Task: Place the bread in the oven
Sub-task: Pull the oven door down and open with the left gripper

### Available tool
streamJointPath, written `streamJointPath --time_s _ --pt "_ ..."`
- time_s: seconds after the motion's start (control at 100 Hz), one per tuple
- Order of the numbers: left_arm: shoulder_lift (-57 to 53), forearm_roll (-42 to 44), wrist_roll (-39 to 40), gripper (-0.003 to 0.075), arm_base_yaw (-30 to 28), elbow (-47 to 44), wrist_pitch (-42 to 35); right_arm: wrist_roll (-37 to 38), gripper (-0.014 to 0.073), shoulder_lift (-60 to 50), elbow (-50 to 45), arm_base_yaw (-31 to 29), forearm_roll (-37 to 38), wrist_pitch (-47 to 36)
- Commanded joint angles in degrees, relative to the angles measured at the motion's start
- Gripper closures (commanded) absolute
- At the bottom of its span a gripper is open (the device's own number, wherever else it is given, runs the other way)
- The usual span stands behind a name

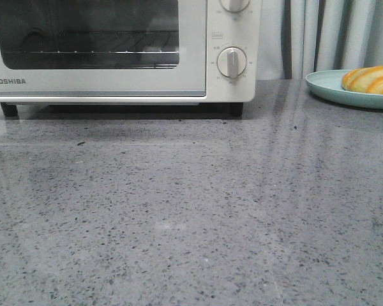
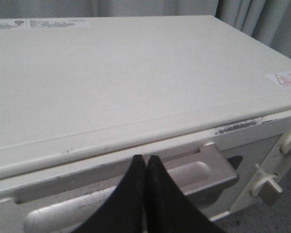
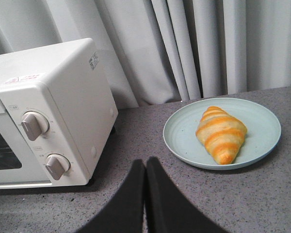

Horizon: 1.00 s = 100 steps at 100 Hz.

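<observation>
The bread (image 3: 221, 134) lies on the teal plate (image 3: 184, 141), ahead of the right gripper (image 3: 145, 167) and off to one side, with bare countertop (image 1: 179, 217) between them; that gripper's fingers are pressed together and hold nothing. The oven (image 3: 63, 97) stands well apart from the plate with its door (image 1: 96, 44) closed, and the left gripper (image 2: 145, 162), fingers likewise together and empty, hovers just above the door handle (image 2: 203, 170). The risk I see is sequencing: if the roll is lifted before the door is down it has nowhere to go, and its glossy crust may slip from narrow fingertips.
</observation>
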State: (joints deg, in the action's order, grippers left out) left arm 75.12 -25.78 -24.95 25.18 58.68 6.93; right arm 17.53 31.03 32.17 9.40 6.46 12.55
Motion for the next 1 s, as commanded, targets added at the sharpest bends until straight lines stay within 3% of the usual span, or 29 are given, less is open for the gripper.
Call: streamJointPath --time_s 0.0,0.29,0.47,0.649,0.829,0.889,0.989 --pt "-2.44 0.00 0.10 0.0742 0.24 -0.09 7.74 -0.55 0.0643 0.53 2.27 -0.48 0.91 -4.23" --pt "-12.91 0.00 0.10 0.0742 5.74 -13.38 12.50 -0.55 0.0643 0.53 2.27 -0.48 -0.26 -4.57" --pt "-16.51 -0.08 0.10 0.0742 6.60 -21.58 10.47 -0.55 0.0643 0.53 2.27 -0.48 -0.26 -4.61" --pt "-17.51 -0.08 0.10 0.0741 6.60 -24.11 7.91 -0.55 0.0643 0.53 2.27 -0.48 -0.37 -4.49" --pt "-21.32 -1.60 0.10 0.0741 6.60 -24.11 7.91 -0.55 0.0638 5.18 7.22 -0.48 -1.03 7.13" --pt "-23.77 -1.60 0.10 0.0742 6.60 -24.11 7.91 -0.55 0.0615 8.48 10.73 -0.48 -1.03 10.52" --pt "-29.02 -1.60 0.10 0.0741 6.60 -24.11 8.45 -0.55 0.0484 15.76 17.23 -0.48 -0.46 13.73"
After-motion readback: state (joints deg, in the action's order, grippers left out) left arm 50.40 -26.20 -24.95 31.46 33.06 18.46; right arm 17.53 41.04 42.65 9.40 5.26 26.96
